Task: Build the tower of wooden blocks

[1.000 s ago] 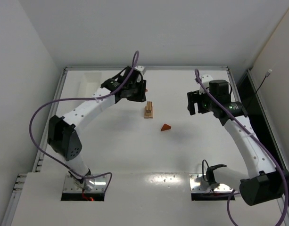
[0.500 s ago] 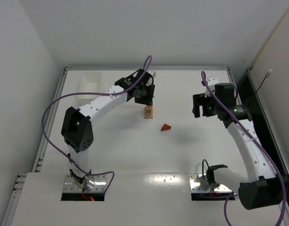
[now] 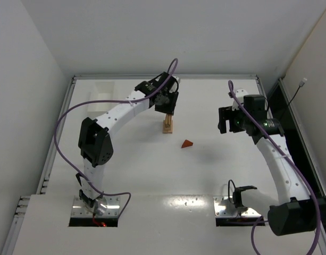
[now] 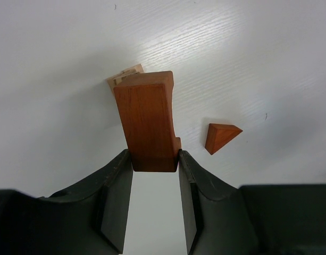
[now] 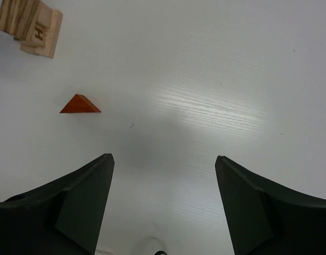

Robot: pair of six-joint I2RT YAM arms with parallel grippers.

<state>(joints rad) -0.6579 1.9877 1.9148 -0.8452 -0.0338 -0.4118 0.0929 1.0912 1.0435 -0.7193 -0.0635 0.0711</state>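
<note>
My left gripper [image 4: 153,159] grips one reddish-brown wooden bar [image 4: 147,122] over one tan block tower [image 3: 167,125]. One reddish-brown wooden wedge [image 3: 187,143] lies apart; my right gripper [image 5: 164,164] gapes empty

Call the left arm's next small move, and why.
Probably ease the left gripper down a little: it is shut on a reddish-brown block that hangs almost directly above the tower, whose tan top peeks out just past the block in the wrist view. The red wedge lies apart.

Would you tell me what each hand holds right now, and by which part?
The left hand pinches the reddish-brown block by its near end; the right hand is open, holding nothing.
</note>
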